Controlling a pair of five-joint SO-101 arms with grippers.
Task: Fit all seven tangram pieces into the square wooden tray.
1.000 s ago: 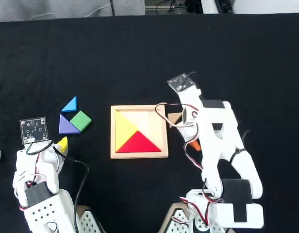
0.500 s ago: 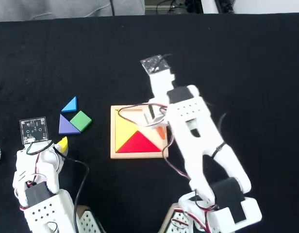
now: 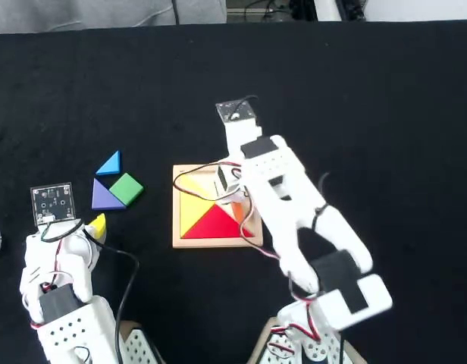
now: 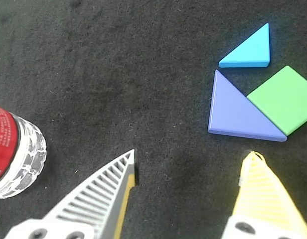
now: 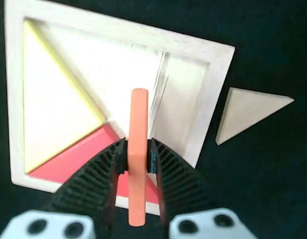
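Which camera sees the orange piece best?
Right wrist view: the orange piece is pinched edge-on in the right hand above the tray. High view catches a sliver by the arm; left wrist view faces other pieces.

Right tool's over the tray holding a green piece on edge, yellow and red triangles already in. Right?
Not quite. The piece clamped on edge in the right tool is orange, not green; the right wrist view shows it. The rest holds: it is over the tray, with the yellow triangle and red triangle already in.
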